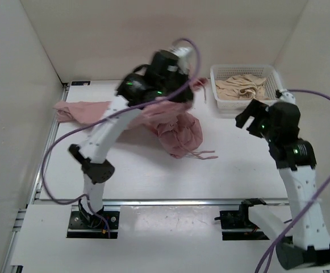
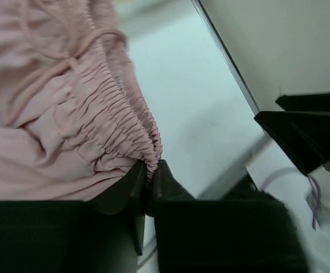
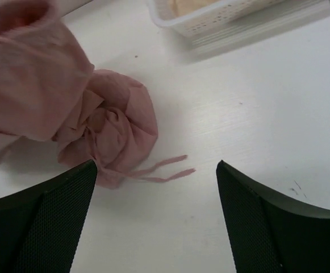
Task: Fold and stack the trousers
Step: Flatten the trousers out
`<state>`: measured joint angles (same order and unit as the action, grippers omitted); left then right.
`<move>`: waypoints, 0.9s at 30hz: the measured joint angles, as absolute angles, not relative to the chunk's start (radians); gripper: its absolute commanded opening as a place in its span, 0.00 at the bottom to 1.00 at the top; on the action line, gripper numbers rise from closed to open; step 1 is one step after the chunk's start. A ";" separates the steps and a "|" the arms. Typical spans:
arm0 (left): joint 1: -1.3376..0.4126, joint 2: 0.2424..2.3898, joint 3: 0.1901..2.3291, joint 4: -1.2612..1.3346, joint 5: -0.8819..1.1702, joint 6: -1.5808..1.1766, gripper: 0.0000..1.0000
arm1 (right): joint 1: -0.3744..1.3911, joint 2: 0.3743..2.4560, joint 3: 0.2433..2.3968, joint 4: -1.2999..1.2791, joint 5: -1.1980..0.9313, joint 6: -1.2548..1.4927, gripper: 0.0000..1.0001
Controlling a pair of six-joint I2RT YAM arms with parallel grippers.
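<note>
One pair of trousers (image 1: 176,133) is sprawling over the white table (image 1: 153,176), a leg trailing left and the rest heaped mid-table. The left gripper (image 2: 149,181) is pinching the gathered waistband. The right gripper (image 3: 156,166) is hovering beside the heap, spread wide and holding nothing. One basket (image 1: 244,67) of beige cloth (image 1: 241,88) is sitting at the far right. Plain beige walls (image 1: 125,34) are closing in three sides.

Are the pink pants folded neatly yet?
Not folded. The trousers sit in a crumpled heap, their waistband pinched and lifted by the left hand.
</note>
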<state>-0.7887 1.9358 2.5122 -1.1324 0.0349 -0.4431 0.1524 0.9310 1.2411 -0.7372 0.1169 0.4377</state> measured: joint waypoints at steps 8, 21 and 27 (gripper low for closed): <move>-0.884 2.231 2.386 -1.114 0.235 -0.452 0.94 | 0.104 0.767 1.028 -0.850 0.095 0.472 0.91; 0.044 1.545 1.615 -0.955 0.170 -0.517 1.00 | 0.100 1.092 0.774 -0.673 -0.220 0.646 0.87; 0.261 1.600 1.381 -0.925 0.239 -0.525 1.00 | 0.037 1.187 0.651 -0.502 -0.324 0.743 0.83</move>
<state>0.2607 1.6001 1.3808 -0.9249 0.2394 -0.5247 0.0368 1.1873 0.6514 -0.5018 -0.3241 0.7433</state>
